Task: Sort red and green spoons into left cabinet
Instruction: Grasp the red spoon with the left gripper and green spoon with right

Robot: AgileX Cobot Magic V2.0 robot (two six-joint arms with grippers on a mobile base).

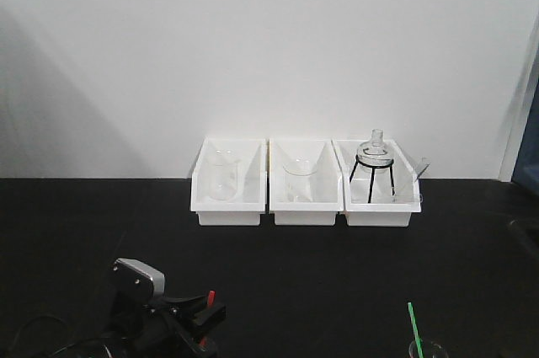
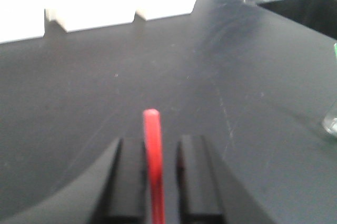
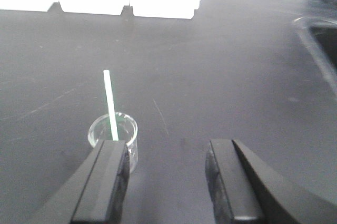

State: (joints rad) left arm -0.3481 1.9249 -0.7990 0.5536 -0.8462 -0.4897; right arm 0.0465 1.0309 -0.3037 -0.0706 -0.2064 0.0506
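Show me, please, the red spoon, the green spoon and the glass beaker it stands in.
red spoon (image 2: 152,145): left wrist view, upper handle.
green spoon (image 3: 109,101): right wrist view, mid-handle.
glass beaker (image 3: 135,135): right wrist view, right wall.

front view faces white bins (image 1: 305,216), wrist views low toward them

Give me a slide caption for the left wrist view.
Left gripper shut on the red spoon over the black table, white bins behind.
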